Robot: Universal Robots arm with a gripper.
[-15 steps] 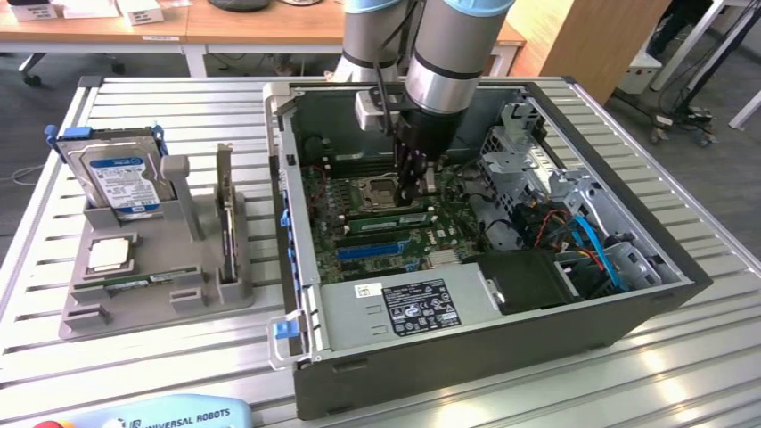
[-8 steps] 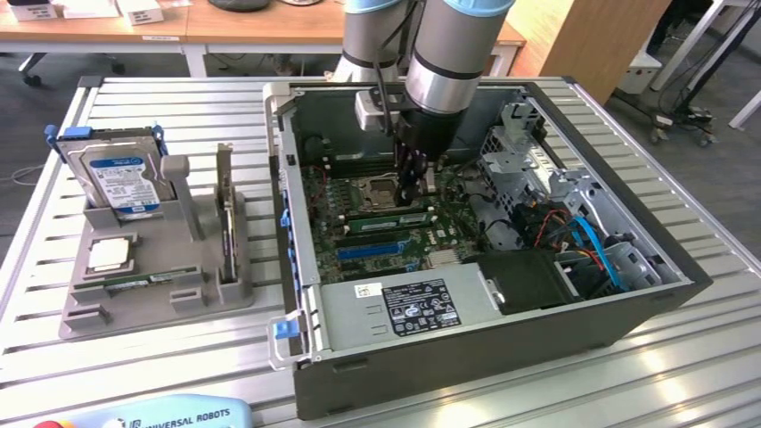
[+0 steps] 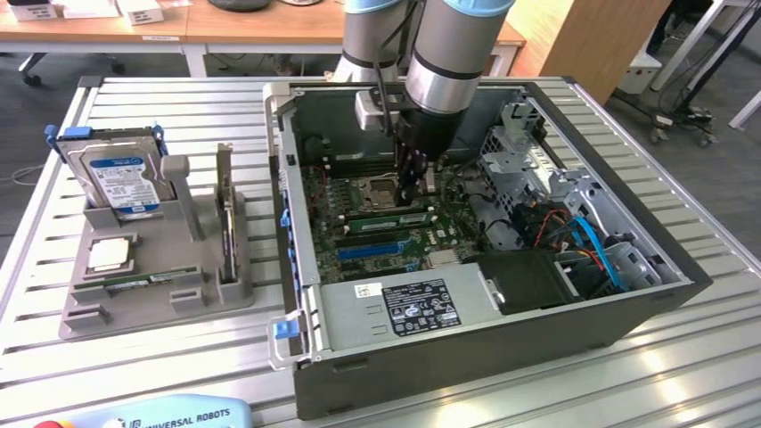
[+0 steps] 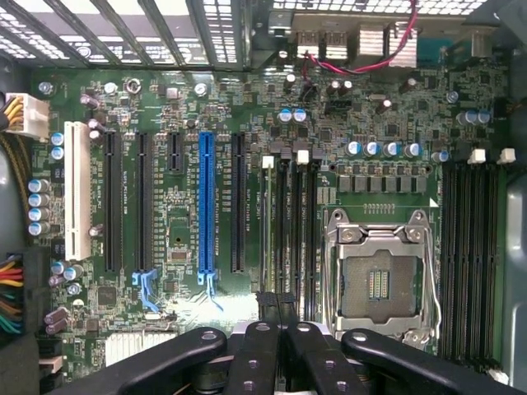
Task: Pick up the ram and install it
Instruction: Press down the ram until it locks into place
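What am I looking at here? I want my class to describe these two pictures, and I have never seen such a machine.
The grey tube is a robot arm reaching down into an open computer case that lies on a slatted metal table. One picture comes from a camera standing off the arm, the other from a camera on its wrist, looking down at the motherboard.

Beside the case, a grey holder carries a blue-labelled hard drive, a square processor chip and a green ram stick.

The black fingers are shut, low over the memory slots next to the empty processor socket. Nothing is between them.
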